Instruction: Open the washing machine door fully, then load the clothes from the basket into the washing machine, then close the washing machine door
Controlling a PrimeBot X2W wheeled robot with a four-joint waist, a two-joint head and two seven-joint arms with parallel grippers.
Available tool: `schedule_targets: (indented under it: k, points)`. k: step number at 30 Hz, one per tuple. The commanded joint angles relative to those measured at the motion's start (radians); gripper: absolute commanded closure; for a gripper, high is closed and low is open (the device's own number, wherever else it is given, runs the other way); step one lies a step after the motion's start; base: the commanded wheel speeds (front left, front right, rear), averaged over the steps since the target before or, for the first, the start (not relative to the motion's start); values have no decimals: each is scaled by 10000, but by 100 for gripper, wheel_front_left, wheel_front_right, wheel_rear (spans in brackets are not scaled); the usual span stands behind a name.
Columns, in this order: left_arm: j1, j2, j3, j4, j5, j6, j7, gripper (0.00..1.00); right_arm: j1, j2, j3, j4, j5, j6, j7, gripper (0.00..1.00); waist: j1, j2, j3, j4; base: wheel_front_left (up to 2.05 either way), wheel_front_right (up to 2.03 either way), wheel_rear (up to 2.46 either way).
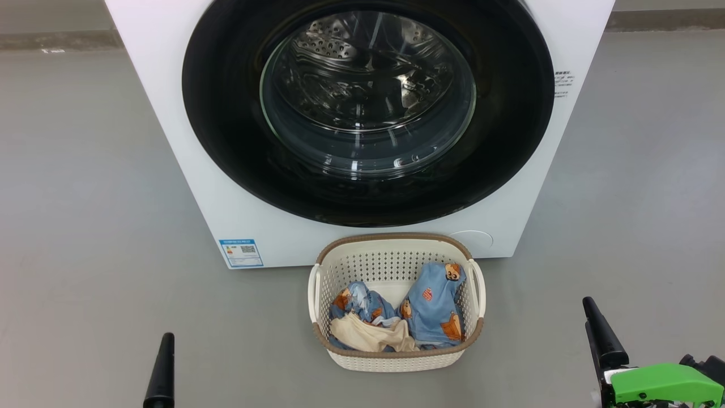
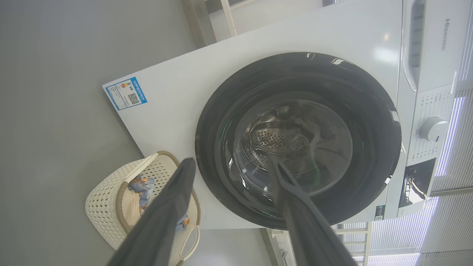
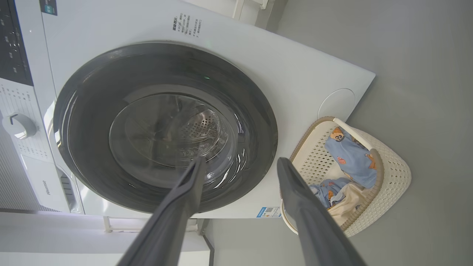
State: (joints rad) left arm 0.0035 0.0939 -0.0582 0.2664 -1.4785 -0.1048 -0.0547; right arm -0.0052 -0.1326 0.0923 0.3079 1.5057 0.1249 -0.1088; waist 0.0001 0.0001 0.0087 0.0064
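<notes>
Left jaws: spread wide and pinching nothing; both long dark fingers [image 2: 168, 210] hang in free air.
Right jaws: also spread and empty; the dark fingers [image 3: 306, 210] stand apart, with a green plastic housing [image 1: 662, 385] behind them.
Large round door with a glossy black rim and a bulging clear glass bowl [image 1: 368, 102]: well beyond both sets of fingertips. It is shut flat against the machine's front, and its rim edge is unbroken all the way round.
Big white front-loading washing machine [image 1: 187, 187]: faces both jaws. Its steel perforated drum shows through the glass, and a blue label [image 1: 241, 253] sits at the lower corner on the left jaws' side.
Small rectangular cream plastic basket with perforated sides and a brown woven-look rim [image 1: 396, 237]: on the floor ahead of and between the two jaws. Its far rim lies just beside the machine's foot, under the door's lowest edge; contact cannot be told.
Light blue bear-printed clothes [image 1: 433, 306]: heaped inside the basket below its rim, with a cream-beige piece [image 1: 368, 335] on the left jaws' side.
Open room: smooth grey floor [image 1: 85, 226] lies bare between each pair of jaws and the basket's white side handles, and out beyond both sides of the machine.
</notes>
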Motion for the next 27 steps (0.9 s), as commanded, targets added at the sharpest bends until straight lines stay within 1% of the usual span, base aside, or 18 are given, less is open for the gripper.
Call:
schedule_targets:
  k: [1,4,5,13,27]
  points:
    - [-291,163,97,-335,459,-70,-119,0,-360,-125,-36,-305,-501,23,-107,0,-1,-1,4,5,0,0,0]
    - [-298,173,86,-372,916,-76,-184,0,-362,-98,-36,-334,-968,24,-155,0,-1,-1,7,16,0,0,0]
    - [-298,173,86,-372,916,-76,-184,0,-362,-98,-36,-334,-968,24,-155,0,-1,-1,7,16,0,0,0]
    - [-314,183,112,-427,2249,-93,-357,0,-385,-50,-43,-407,-2177,27,-281,0,-1,-1,13,43,0,0,0]
    - [-332,219,9,-470,4561,-122,-661,0,-400,66,-176,-560,-4562,33,-503,0,-1,-1,49,88,0,0,0]
